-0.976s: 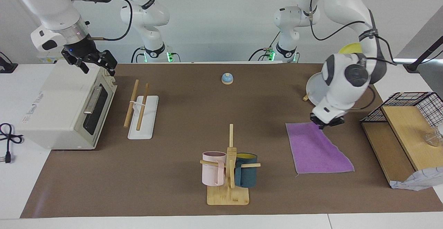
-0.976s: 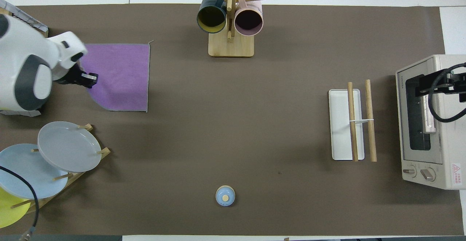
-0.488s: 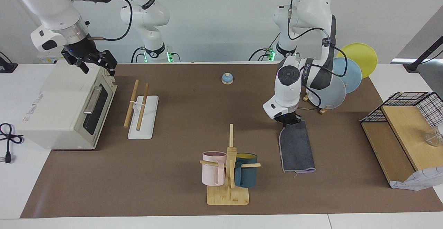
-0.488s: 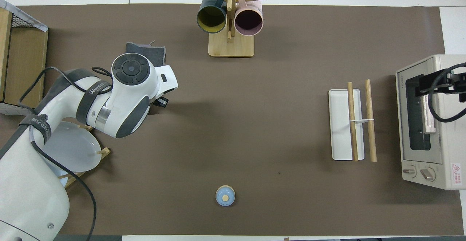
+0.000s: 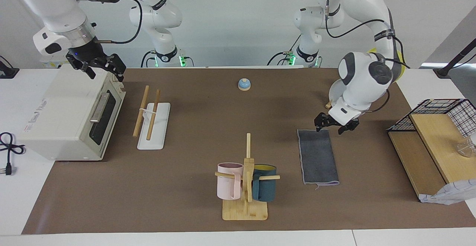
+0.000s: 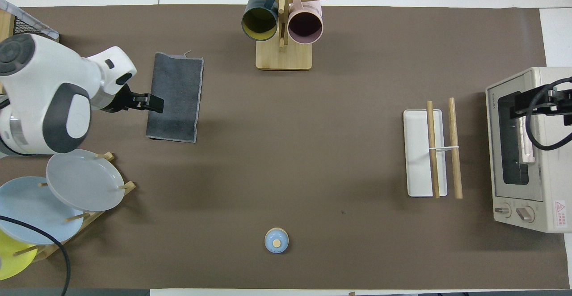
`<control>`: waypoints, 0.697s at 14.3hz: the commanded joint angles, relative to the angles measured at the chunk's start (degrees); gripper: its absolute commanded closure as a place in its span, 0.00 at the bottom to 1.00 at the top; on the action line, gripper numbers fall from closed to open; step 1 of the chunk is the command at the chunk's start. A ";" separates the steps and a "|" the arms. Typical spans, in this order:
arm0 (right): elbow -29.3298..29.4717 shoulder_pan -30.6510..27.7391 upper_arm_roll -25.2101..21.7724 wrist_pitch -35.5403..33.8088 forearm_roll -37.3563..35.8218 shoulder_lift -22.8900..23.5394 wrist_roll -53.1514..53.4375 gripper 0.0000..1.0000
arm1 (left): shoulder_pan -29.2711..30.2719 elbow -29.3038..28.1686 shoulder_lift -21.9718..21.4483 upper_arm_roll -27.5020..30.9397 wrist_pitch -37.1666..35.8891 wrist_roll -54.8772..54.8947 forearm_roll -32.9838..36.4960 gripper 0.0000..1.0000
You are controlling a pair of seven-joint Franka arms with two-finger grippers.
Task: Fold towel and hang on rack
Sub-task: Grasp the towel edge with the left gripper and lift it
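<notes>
Toward the left arm's end of the counter lies the towel — folded into a narrow strip, dark grey face up, a thin purple edge showing at the end farthest from the robots, flat beside the mug tree. Left pincer: released, fingers spread, empty, over the towel's robot-side corner. Right pincer: released, waiting over the toaster oven. Rack: bare rods — beside the oven, well apart from the towel.
</notes>
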 commanded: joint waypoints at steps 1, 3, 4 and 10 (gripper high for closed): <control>-1.00 -0.43 0.29 0.05 -0.09 -0.98 -1.06 0.00 | 1.33 -2.43 3.56 -0.52 7.51 5.43 -5.80 0.00; -1.00 -0.43 0.29 0.05 -0.09 -0.98 -1.06 0.00 | 1.33 -2.43 6.82 -0.52 10.42 9.38 -9.66 0.06; -1.00 -0.43 0.29 0.05 -0.09 -0.98 -1.06 0.00 | 1.33 -2.43 7.79 -0.52 10.95 10.79 -10.99 0.07; -1.00 -0.43 0.29 0.05 -0.09 -0.98 -1.06 0.00 | 1.24 -3.21 8.15 -0.43 10.25 11.07 -11.79 0.93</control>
